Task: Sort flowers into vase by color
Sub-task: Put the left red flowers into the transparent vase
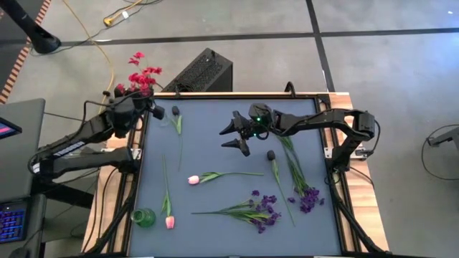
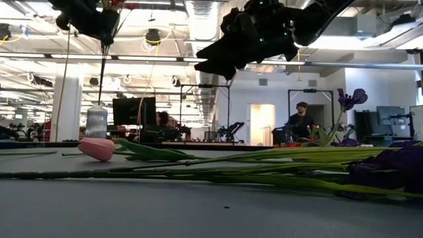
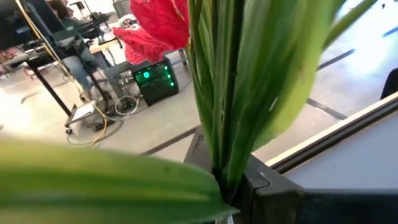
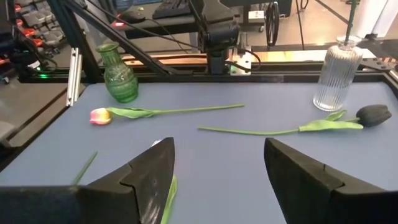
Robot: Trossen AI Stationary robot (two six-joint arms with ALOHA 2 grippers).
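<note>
High view: left gripper point(image 1: 140, 102) clamps red flower point(image 1: 141, 77), thin green stem; right gripper point(image 1: 237, 134) spread, empty.

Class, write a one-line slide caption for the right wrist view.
Open right gripper above blue mat, facing green glass vase, ribbed clear vase, pink tulip and dark tulip.

No legible text or labels
</note>
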